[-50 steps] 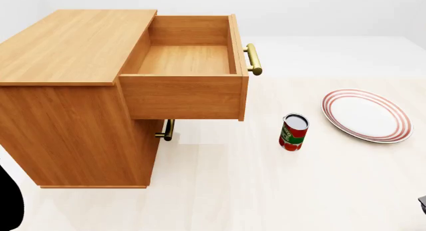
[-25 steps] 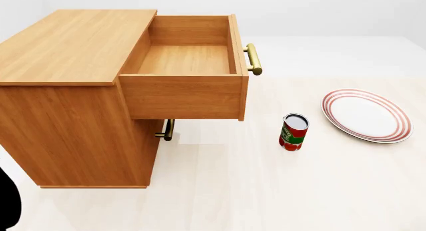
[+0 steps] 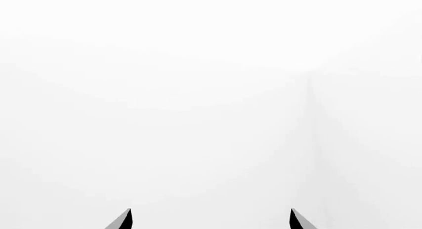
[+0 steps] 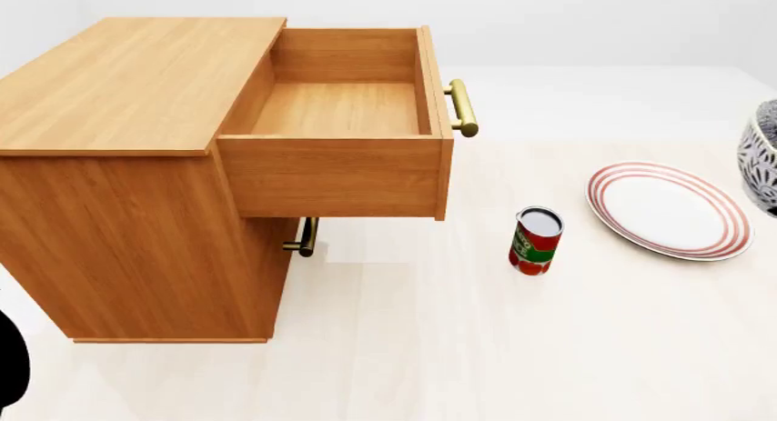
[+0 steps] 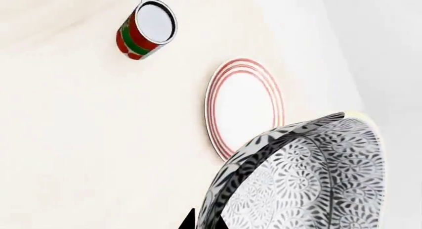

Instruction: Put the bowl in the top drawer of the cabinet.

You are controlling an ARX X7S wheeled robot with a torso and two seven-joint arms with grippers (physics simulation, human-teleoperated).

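Observation:
The grey-and-white patterned bowl (image 5: pixel 310 174) is at the lower right of the right wrist view, and my right gripper (image 5: pixel 205 221) is shut on its rim, one dark fingertip outside and one inside. In the head view only a sliver of the bowl (image 4: pixel 761 157) shows at the right edge, beyond the plate. The cabinet (image 4: pixel 122 85) stands at the left with its top drawer (image 4: pixel 340 107) pulled open and empty, brass handle (image 4: pixel 461 107) facing right. My left gripper (image 3: pixel 211 220) is open, facing blank white, with nothing between its fingers.
A red-ringed white plate (image 4: pixel 668 210) lies on the pale table between the bowl and the drawer. A red-and-green can (image 4: pixel 536 241) stands upright in front of the drawer. The lower drawer's brass handle (image 4: pixel 306 237) shows under the open drawer.
The bowl has come into the head view at the right edge, where it did not show before. The dark arm part at the bottom left has sunk lower.

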